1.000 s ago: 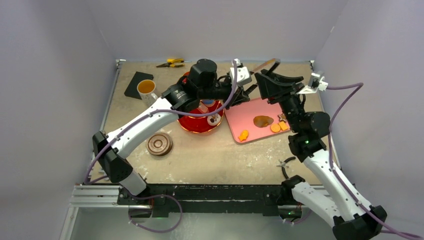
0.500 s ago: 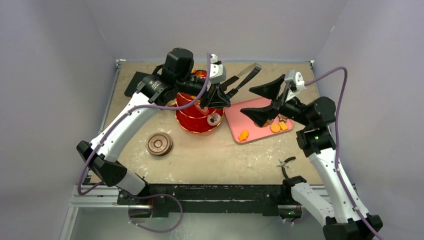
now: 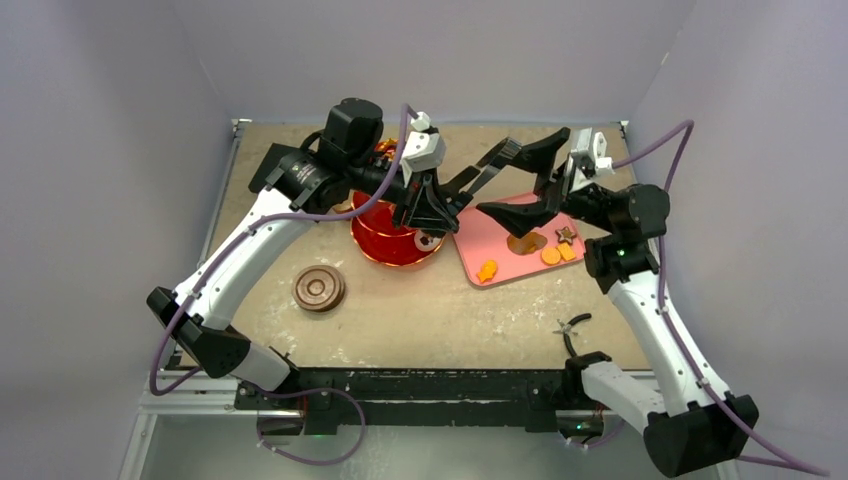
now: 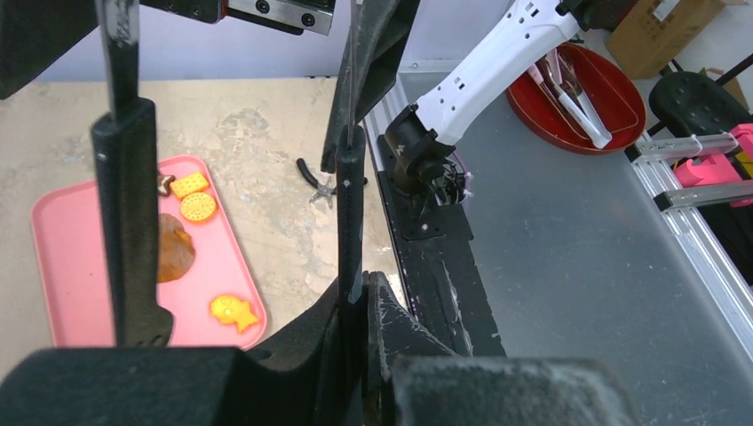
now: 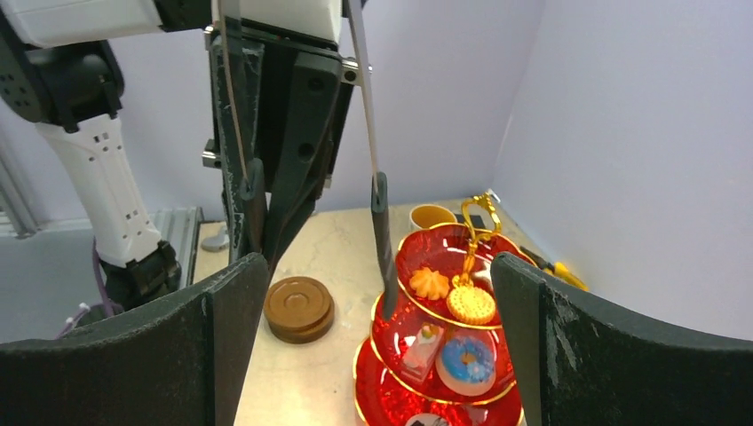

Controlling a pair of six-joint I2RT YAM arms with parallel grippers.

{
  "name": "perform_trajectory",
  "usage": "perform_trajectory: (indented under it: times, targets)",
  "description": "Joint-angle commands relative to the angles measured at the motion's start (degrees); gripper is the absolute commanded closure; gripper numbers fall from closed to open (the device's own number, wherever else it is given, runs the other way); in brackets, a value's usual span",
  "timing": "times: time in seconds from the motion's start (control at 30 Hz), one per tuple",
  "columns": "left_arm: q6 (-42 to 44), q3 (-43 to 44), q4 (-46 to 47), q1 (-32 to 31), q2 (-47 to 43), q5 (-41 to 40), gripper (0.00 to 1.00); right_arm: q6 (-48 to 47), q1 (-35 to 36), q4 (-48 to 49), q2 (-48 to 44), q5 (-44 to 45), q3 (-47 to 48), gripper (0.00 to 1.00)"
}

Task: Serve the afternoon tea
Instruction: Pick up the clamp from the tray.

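Your left gripper (image 3: 437, 200) is pinching the tongs (image 3: 487, 166), just above the right side of the red stand (image 3: 395, 243). Your right gripper (image 3: 527, 180) is spread wide, further right of the stand, near the joined end of the tongs. The saucers (image 3: 319, 288) sit left of the stand.

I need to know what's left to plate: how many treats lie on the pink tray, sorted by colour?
On the pink tray:
Yellow-orange biscuits: 3 (fish biscuit, round biscuit, square biscuit)
Big brown piece: 1
Small dark piece: 1
Total: 5
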Motion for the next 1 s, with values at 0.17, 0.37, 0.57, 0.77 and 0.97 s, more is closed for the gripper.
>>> perform_trajectory:
  times: [0.17, 0.37, 0.57, 0.77, 0.97]
  targets:
    - [-1.6, 1.9, 3.8, 0.0, 0.4, 0.6, 1.0, -3.4, 9.5, -2.8, 4.9, -1.8, 8.2, 0.01]
    - [-1.1, 2.2, 3.7, -0.1, 0.5, -0.8, 1.0, -3.6, 11.3, -6.9, 6.8, 0.7, 10.7, 0.01]
    - [0.7, 2.2, 3.4, -0.1, -0.3, -2.6, 1.0, -8.5, 11.5, -18.8, 9.5, 5.4, 14.9, 0.01]
    - [0.9, 2.7, 3.2, -0.1, 0.0, -2.9, 1.0, -11.1, 11.7, -24.3, 10.6, 4.2, 17.2, 0.12]
    - [2.0, 3.2, 2.3, -0.1, 0.0, -4.1, 1.0, -16.0, 11.7, -33.2, 11.1, 4.0, 21.0, 0.15]
